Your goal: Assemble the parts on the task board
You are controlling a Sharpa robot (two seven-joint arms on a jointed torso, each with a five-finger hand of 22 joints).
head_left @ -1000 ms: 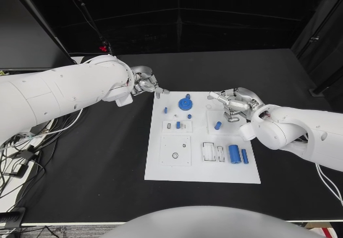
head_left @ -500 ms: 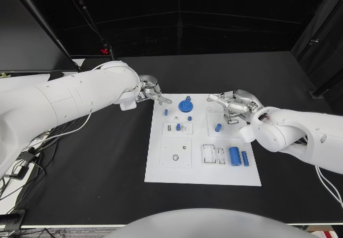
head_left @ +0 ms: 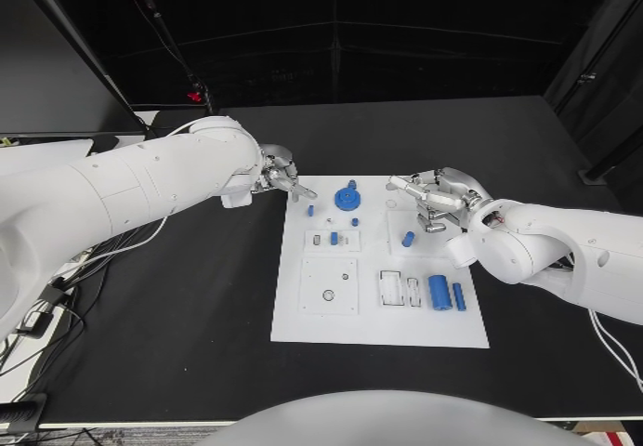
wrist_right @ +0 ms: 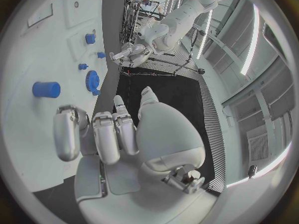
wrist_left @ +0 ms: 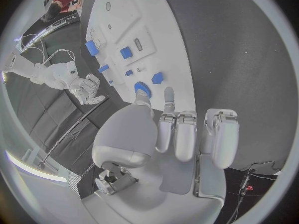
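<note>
Both hands hold nothing, fingers apart | left hand has closed in on task board corner | blue gear just beyond its fingertips | right hand unmoved over far edge | pickup likely next

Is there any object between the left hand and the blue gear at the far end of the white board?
Nothing visible blocks it. The left hand hovers at the far left corner of the task board, and only bare white plate lies between it and the blue gear.

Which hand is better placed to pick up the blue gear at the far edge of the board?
Probably the left hand: it hovers open close beside the blue gear, while the right hand is farther from it.
</note>
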